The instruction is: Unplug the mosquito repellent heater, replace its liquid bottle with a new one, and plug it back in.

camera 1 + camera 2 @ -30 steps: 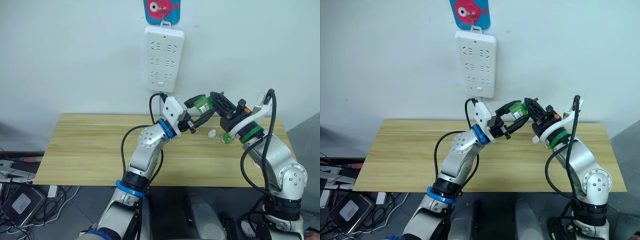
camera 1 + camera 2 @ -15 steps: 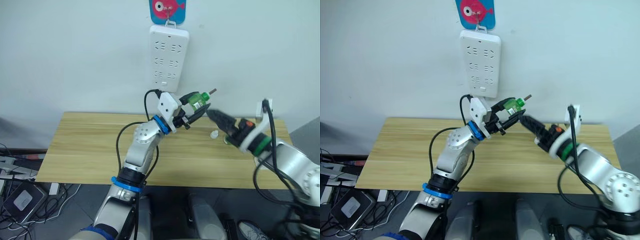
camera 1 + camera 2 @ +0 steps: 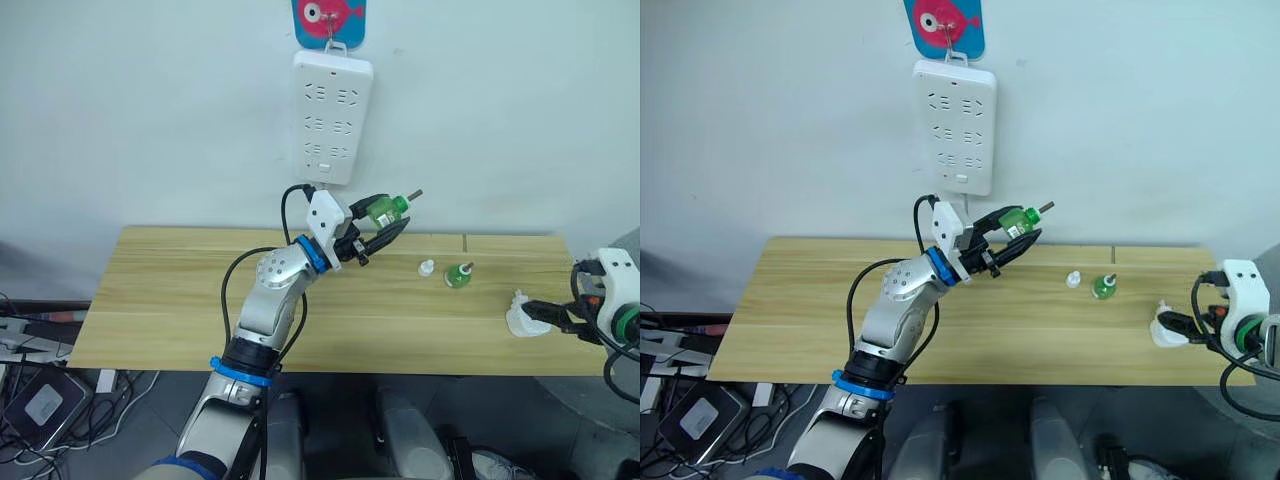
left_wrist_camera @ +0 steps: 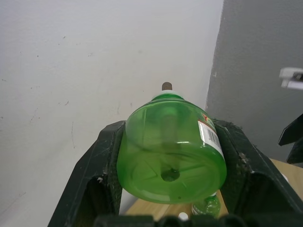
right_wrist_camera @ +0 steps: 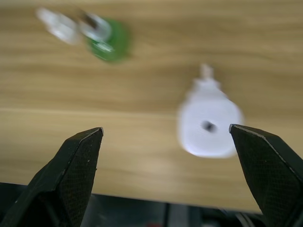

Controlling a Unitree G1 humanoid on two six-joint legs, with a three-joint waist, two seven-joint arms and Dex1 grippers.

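Bottle (image 4: 173, 149) with unreadable label in left jaws, right jaws wide over heater (image 5: 209, 125)

Your left arm is raised over the table's middle, elbow bent, its left gripper (image 3: 383, 222) lifted toward the wall with both fingers clamped on a green bottle (image 4: 171, 150). Your right arm sits low at the table's right end, its right gripper (image 5: 170, 177) spread wide, holding nothing.
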